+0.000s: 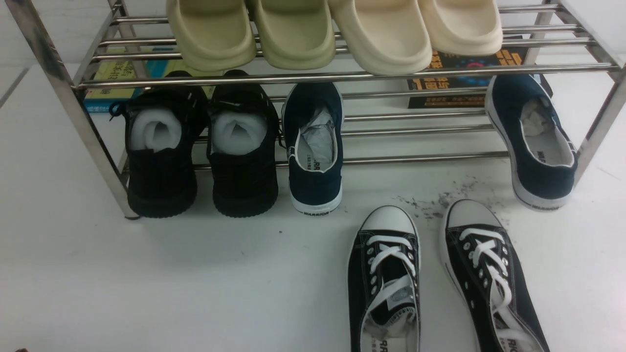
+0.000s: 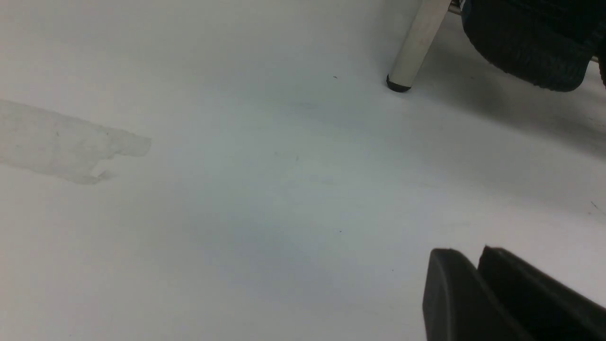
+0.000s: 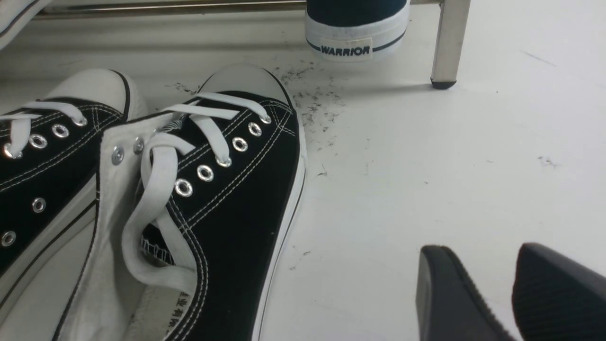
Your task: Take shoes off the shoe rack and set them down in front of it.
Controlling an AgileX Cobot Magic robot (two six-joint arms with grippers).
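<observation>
Black shoes (image 3: 227, 189) beside parted jaws

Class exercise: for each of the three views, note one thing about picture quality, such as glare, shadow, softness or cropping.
Front view: the shoe rack tubes carry bright glare; the shoes are cropped at the bottom edge. Left wrist view: a soft shadow lies under the all-black shoe; the left end effector is dark and blurred. Right wrist view: laces and stitching are sharp, but the right end effector is out of focus.

"WARRIOR" on navy slip-on heel (image 3: 346, 49)
</observation>
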